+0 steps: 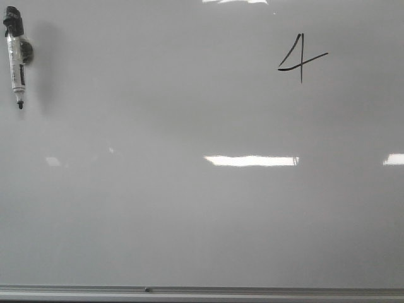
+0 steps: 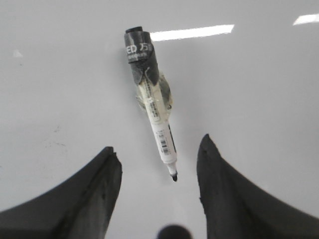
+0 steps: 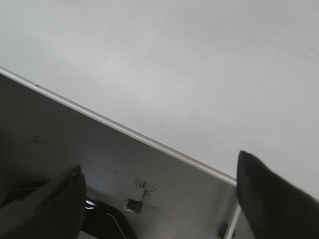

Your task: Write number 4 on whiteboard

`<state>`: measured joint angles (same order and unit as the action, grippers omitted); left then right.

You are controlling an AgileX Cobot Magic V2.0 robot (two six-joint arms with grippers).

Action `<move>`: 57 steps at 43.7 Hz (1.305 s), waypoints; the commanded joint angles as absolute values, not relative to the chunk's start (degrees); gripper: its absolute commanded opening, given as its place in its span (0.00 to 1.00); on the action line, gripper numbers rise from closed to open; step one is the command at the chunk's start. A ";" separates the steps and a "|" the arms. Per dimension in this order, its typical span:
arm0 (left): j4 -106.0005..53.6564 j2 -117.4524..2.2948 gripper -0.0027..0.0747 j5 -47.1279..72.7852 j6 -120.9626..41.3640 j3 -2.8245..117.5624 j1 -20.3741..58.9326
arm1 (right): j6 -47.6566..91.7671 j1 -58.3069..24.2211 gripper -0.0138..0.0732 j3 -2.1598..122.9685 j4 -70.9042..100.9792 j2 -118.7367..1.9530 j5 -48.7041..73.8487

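Already the 4 [image 1: 302, 57] sits at two o'clock on the board [image 1: 189, 221]. We see our left gripper [image 2: 158, 159] spread, holding nothing, the marker [image 2: 152, 107] just ahead between its fingers, long axis pointing back. Right gripper [image 3: 159, 186] gapes over the frame edge.
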<state>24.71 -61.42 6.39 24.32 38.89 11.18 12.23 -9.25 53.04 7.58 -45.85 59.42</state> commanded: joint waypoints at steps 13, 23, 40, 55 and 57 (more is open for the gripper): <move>18.33 -47.68 0.50 46.00 23.53 50.04 30.25 | 3.98 -8.90 0.88 57.44 1.32 -38.60 63.57; 14.35 -39.14 0.50 46.28 20.41 50.50 40.09 | 3.98 -8.90 0.88 56.40 1.03 -30.68 63.32; 14.29 -35.59 0.24 42.98 20.28 50.50 44.39 | 4.10 -8.90 0.67 53.54 1.03 -25.56 61.90; 15.70 -35.59 0.01 43.32 20.28 50.50 44.39 | 4.10 -8.90 0.08 53.54 1.09 -25.56 62.82; 15.70 -35.59 0.01 43.32 20.28 50.50 44.39 | 4.10 -8.90 0.08 53.54 1.09 -25.56 63.48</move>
<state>14.72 -35.49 47.20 20.27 48.48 43.96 4.13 -9.21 52.23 1.73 -25.09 66.31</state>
